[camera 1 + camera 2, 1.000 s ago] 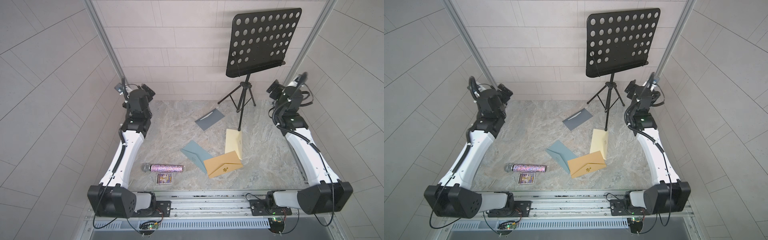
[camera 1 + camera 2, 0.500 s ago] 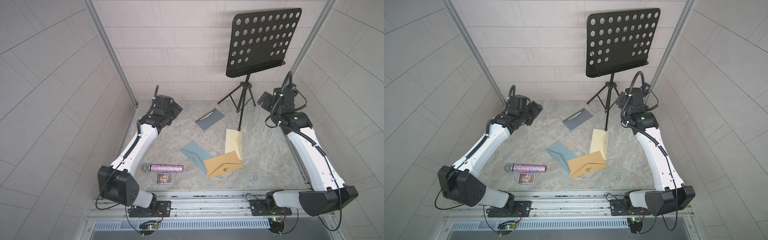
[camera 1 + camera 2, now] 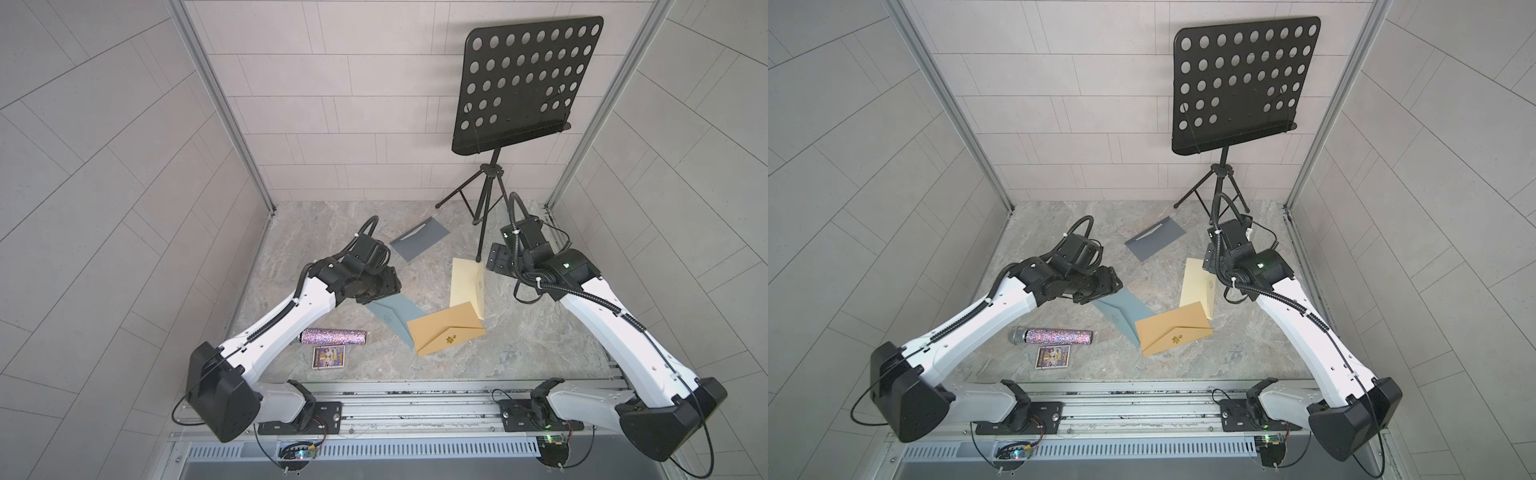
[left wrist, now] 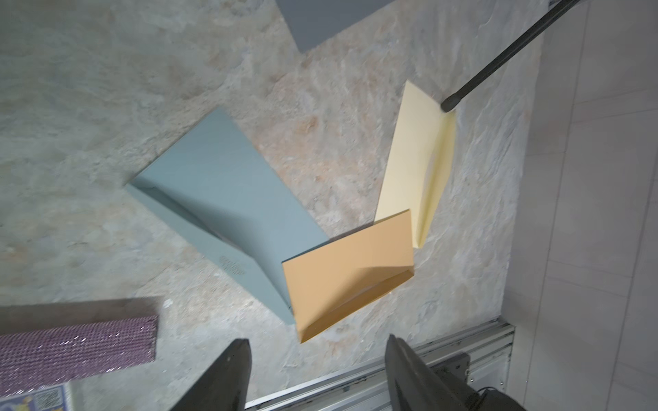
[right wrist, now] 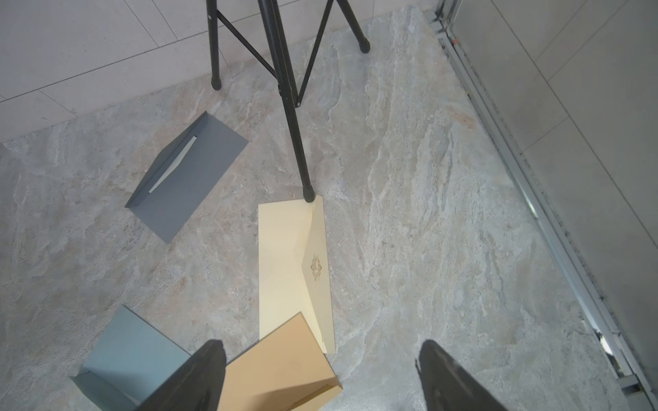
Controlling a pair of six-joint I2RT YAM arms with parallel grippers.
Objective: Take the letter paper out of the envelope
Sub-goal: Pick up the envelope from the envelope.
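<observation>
In both top views the arms are reaching in over the middle, having swung out of the far corners where they were folded a second ago. The left gripper is hanging over the far left corner of the teal envelope, the right gripper is hanging just right of the cream envelope, and the envelopes are lying where they lay. The dark grey envelope is lying farthest back, apart from the others, with the letter paper showing as a pale sliver at its flap (still tucked inside). In the left wrist view the fingers are standing apart with nothing between them, and bare stone is running left of the teal envelope. In the right wrist view the fingers are standing wide, gripping nothing. A foot of the music stand is touching the cream envelope's far corner, and open floor is stretching right to the wall rail.
</observation>
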